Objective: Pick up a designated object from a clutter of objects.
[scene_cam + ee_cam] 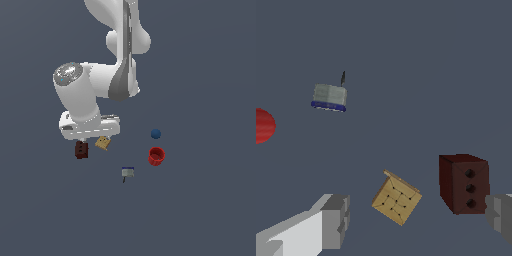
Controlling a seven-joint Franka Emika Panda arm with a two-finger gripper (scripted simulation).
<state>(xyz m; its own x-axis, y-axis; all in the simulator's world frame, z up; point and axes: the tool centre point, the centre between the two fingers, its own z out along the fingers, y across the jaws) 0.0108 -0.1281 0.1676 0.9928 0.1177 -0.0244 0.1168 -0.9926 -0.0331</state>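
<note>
End effector (418, 220) fingers spread apart, gripping nothing. Matte maroon block (463, 183), boxy with three round holes, sits lower right of the wrist frame beside one grey finger (501, 216). Tan grid-scored square (397, 198) between fingers. Glossy red cup (156, 156), blue ball (156, 133) apart.

Tan square piece (396, 198) close beside maroon block (463, 183) — narrow gap between, open floor beyond.

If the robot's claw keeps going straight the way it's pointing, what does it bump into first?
Probably the tan square piece, which sits between the open gripper fingers in the wrist view. The maroon block lies near one finger, so depth is uncertain.
</note>
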